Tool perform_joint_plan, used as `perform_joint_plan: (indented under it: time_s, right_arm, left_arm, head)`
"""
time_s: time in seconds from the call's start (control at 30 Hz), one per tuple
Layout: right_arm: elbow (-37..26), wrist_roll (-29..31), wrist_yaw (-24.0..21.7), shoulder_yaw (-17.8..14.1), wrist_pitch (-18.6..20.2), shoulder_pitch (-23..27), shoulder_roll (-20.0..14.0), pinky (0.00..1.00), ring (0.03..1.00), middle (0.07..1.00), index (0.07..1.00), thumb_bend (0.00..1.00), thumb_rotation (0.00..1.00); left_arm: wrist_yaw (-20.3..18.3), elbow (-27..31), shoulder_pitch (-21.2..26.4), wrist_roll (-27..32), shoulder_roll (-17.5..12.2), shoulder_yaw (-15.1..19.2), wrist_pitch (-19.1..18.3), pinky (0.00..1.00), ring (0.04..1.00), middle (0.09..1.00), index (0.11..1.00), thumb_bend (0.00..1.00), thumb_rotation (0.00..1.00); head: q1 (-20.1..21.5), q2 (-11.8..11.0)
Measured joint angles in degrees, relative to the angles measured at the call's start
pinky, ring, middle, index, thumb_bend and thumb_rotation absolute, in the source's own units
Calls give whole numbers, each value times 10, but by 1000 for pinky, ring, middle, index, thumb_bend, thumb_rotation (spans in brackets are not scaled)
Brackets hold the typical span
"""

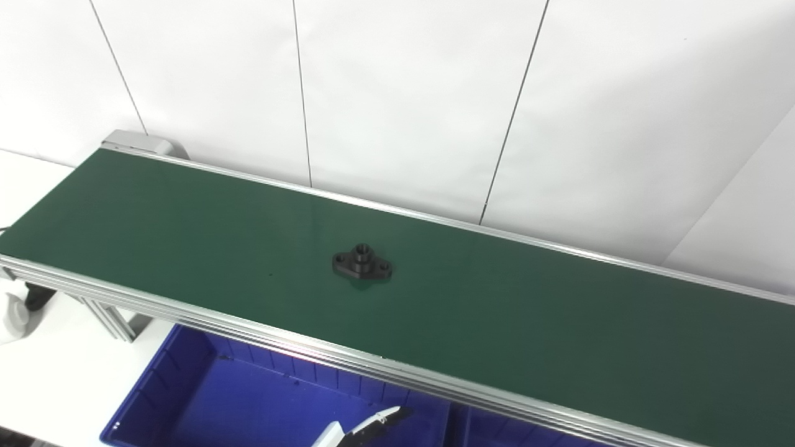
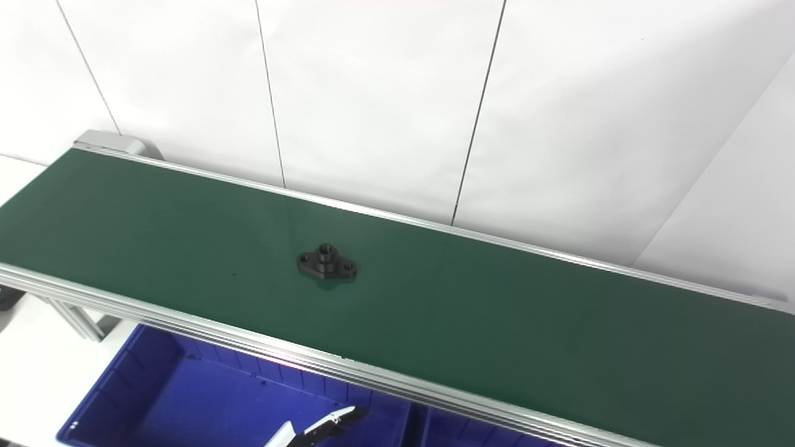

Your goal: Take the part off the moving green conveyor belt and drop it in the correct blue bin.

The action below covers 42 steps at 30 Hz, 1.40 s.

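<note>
A black flange part [image 1: 362, 263] with a raised hub and two bolt holes lies flat near the middle of the green conveyor belt [image 1: 528, 310]. Below the belt's near rail a blue bin [image 1: 155, 385] stands open. A second blue bin [image 1: 497, 431] shows as a sliver to its right. A thin white and black tip [image 1: 366, 423], seemingly of my left hand, pokes in at the bottom edge over the first bin, well short of the part. Too little of that hand shows to tell its state. My right hand is out of view.
An aluminium rail [image 1: 298, 351] runs along the belt's near edge and another along the far edge. White wall panels stand right behind the belt. A frame leg [image 1: 109, 320] and a white object [image 1: 12, 316] sit at the left on a white table.
</note>
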<state>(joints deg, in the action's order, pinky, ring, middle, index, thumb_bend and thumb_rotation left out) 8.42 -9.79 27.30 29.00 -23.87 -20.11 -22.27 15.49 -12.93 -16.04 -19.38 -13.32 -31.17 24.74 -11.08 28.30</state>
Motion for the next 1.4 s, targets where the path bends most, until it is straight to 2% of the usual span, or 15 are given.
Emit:
perform_joint_plan:
  time_s: [0.2,0.3,0.4,0.53,0.7,0.87,1.03,1.2,1.4]
  right_arm:
    - [-107,-10,19,-26,-5,-21,-5,745,778,790,820,916,282]
    - [-145,-15,16,-46,-5,-18,-12,758,786,797,827,910,295]
    - [-181,-21,-4,-77,-5,-7,-12,730,756,784,825,912,353]
    - [-195,-48,-27,-131,-5,17,8,694,735,777,815,921,399]
    - [-213,-77,-71,-164,-1,48,47,699,755,808,832,894,489]
    - [-232,-74,-136,-184,35,83,64,697,748,798,820,858,442]
    - [-251,-64,-190,-192,114,136,97,683,734,784,804,861,386]
    - [-257,-90,-227,-194,190,169,126,662,714,765,796,846,316]
    - [-257,-117,-252,-196,242,214,147,669,728,777,798,847,269]
  left_arm:
    - [0,0,5,2,-1,0,0,821,869,898,883,881,211]
    - [0,0,9,2,-1,1,0,820,867,897,887,882,224]
    - [0,0,12,2,0,2,0,822,867,897,895,882,250]
    - [0,-1,15,3,0,2,0,814,863,896,897,885,249]
    - [-3,0,16,10,0,6,0,845,890,908,908,878,216]
    - [-5,1,18,16,-2,6,0,817,883,918,913,872,236]
    - [-8,5,21,22,-10,7,0,815,895,929,917,862,245]
    - [-8,8,21,29,-19,7,0,825,916,949,934,839,261]
    - [-12,18,24,30,-24,7,0,840,922,950,942,815,292]
  head:
    - [16,9]
    - [18,10]
    - [24,15]
    - [33,20]
    - [56,37]
    - [73,44]
    - [115,57]
    - [135,65]
    - [167,77]
